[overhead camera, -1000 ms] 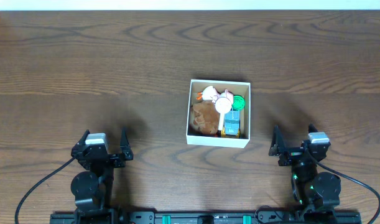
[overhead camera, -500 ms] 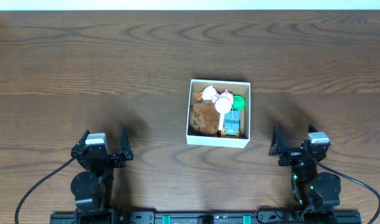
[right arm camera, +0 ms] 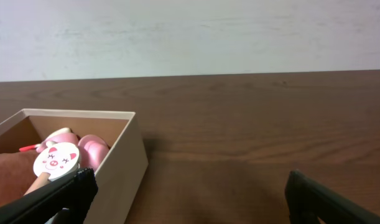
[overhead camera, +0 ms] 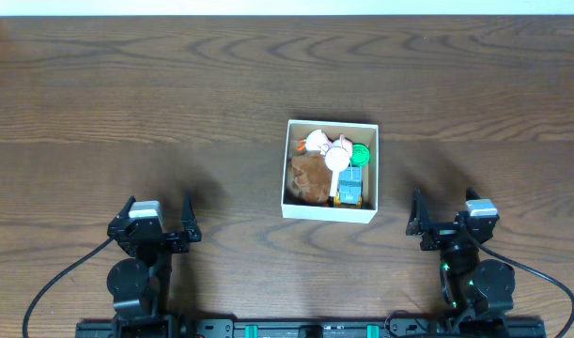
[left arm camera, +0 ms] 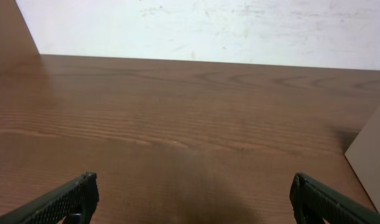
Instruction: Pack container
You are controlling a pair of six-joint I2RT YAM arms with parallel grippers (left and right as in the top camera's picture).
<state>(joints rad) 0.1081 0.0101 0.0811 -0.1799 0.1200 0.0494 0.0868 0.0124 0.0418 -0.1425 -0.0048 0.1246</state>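
The container (overhead camera: pixel 372 169), a square shallow white box with a brown inside, stands right of the table's middle. It holds several small toys: a brown plush (overhead camera: pixel 309 177), a pink pig toy (overhead camera: pixel 336 153), a green piece (overhead camera: pixel 362 152) and a blue and yellow piece (overhead camera: pixel 349 186). The box also shows at the left of the right wrist view (right arm camera: pixel 122 168), and its corner at the right edge of the left wrist view (left arm camera: pixel 373 154). My left gripper (overhead camera: pixel 158 218) is open and empty near the front left. My right gripper (overhead camera: pixel 449 215) is open and empty, front right of the box.
The dark wood table (overhead camera: pixel 174 94) runs to a white wall at the back (left arm camera: pixel 208 28). Black cables (overhead camera: pixel 52 286) trail from both grippers at the front edge.
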